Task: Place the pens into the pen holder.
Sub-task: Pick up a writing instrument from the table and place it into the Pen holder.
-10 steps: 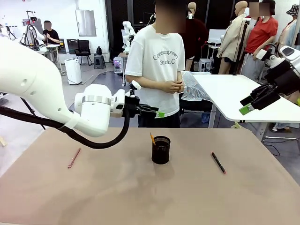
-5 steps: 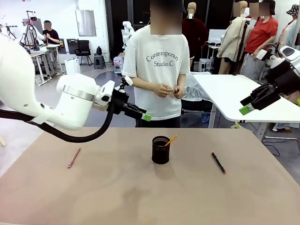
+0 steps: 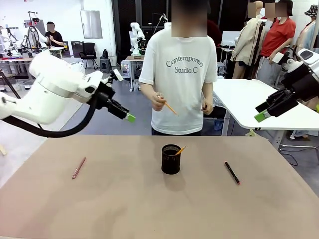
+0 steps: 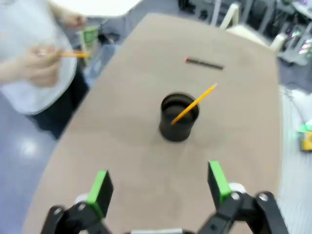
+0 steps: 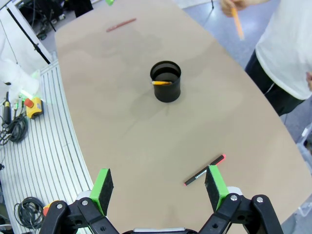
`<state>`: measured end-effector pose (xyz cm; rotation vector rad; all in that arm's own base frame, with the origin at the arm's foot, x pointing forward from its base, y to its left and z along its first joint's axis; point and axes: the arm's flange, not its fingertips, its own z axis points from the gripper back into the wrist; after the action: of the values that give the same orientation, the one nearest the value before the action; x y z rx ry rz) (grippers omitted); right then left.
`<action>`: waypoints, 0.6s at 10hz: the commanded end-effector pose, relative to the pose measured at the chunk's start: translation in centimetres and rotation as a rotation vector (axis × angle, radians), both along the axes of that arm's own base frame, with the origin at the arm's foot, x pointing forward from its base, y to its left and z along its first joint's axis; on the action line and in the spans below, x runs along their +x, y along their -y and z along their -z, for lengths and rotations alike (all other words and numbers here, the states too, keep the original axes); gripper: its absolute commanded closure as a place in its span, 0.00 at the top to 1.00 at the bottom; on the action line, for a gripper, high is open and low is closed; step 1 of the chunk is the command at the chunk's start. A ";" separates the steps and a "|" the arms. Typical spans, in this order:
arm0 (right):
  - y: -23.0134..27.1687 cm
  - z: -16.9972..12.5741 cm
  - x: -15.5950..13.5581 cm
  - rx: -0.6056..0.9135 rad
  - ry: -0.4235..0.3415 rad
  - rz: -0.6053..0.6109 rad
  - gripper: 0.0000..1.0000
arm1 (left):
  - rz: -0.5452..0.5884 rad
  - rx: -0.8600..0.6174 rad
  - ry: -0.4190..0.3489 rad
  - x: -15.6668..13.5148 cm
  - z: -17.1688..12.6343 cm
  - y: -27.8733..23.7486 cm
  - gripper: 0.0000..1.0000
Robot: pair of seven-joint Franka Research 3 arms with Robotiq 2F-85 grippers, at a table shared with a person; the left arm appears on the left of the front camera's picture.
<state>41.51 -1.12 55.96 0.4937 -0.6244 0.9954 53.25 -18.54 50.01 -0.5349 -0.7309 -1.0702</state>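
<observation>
The big brown tabletop (image 3: pixel 149 209) takes up the near half of the front view; a person (image 3: pixel 182 84) in a white shirt stands at its far side. The left arm (image 3: pixel 55 94) is up high on the left side, and the left jaws are wide open with nothing in them. The right arm (image 3: pixel 299 82) is up high past the right edge of the tabletop; the right jaws are wide open too and hold nothing.

The pen holder (image 3: pixel 171 160) stands upright in the middle of the tabletop; a yellow pencil (image 3: pixel 180 150) is already in it, leaning to the right. The person's hand (image 3: pixel 159 102) holds another orange pencil (image 3: pixel 170 107) up in the air, well above the holder.

Two pens are not in yet, so I think the job is partly done. The pink pen (image 3: pixel 79 168) lies flat on the left side, well apart from the holder; it is down below the left jaws and a bit closer to the robot; its long way runs from near to far with a small tilt; the left arm is the nearer one. The black pen (image 3: pixel 232 173) lies flat on the right side, well apart from the holder; in the right wrist view it lies slanted, just past the right jaws; the right arm is nearer to it.
</observation>
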 end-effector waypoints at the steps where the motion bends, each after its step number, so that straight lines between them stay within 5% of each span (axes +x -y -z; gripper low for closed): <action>1: -0.1 -0.2 0.0 0.015 0.001 0.004 1.00 | -0.148 0.107 -0.103 -1.5 -2.2 -0.8 1.00; 2: -0.1 -0.2 0.0 0.015 0.001 0.004 1.00 | -0.201 0.154 -0.121 -2.0 -3.1 -2.1 1.00; 6: -0.1 -0.2 0.0 0.015 0.001 0.004 1.00 | -0.081 0.137 -0.002 -4.6 -3.7 -7.3 1.00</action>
<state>41.51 -1.12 55.96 0.4935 -0.6243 0.9952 49.60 -13.40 54.61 -0.3580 -0.6340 -1.0097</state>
